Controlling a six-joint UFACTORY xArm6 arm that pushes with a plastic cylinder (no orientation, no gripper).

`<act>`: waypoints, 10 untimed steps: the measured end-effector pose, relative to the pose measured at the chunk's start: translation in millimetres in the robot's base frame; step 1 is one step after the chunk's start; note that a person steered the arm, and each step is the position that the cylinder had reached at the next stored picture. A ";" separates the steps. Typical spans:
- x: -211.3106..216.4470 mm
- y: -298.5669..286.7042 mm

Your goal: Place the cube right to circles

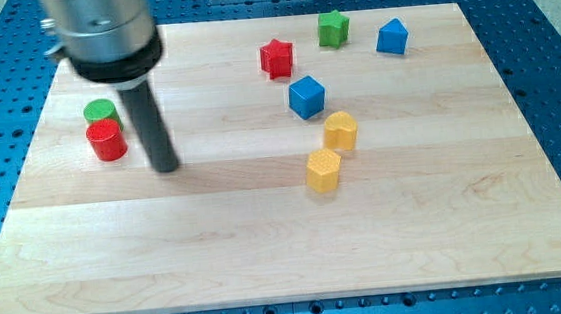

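Blue cube (307, 97) right of pincer (167, 168)

Silvery-grey cylindrical housing, black collar, straight dark rod down to my tip (166, 168).

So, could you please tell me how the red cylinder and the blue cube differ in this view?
The red cylinder is round and red; the blue cube is square-edged and blue. The red cylinder stands near the view's left, touching or nearly touching the green cylinder, while the blue cube stands apart near the middle. My tip sits just right of the red cylinder, far from the blue cube. Both rest on the wooden board.
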State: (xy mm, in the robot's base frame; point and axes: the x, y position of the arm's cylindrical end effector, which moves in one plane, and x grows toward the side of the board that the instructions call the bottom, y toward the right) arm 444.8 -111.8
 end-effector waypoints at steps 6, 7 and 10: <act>-52.7 126.7; -40.2 86.0; -78.9 107.7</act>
State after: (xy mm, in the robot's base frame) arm 366.0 -4.1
